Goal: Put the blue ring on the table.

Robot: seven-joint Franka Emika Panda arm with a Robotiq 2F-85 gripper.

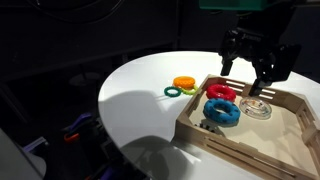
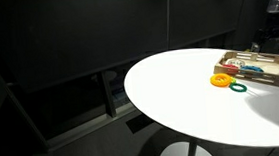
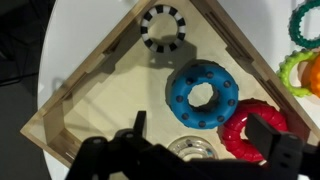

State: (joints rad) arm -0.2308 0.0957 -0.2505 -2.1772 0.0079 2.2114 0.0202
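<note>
- On the left is the white table (image 1: 140, 100). A small green ring (image 1: 173, 91) and an orange ring (image 1: 184, 82) lie on its top, just beside the wooden tray (image 1: 265, 135).
- Next comes the blue ring (image 1: 221, 110). It lies flat inside the tray, not on the table. The red ring (image 1: 221, 92) sits right next to it.
- A bit more to the right, the gripper (image 1: 247, 78) hangs in the air over the tray. Its two fingers are spread wide apart and nothing is between them.
- I think the job has not really begun. The blue ring is not yet picked up.
- What is left: go down, grab the blue ring, lift it over the tray wall, and set it on the white top.
</note>
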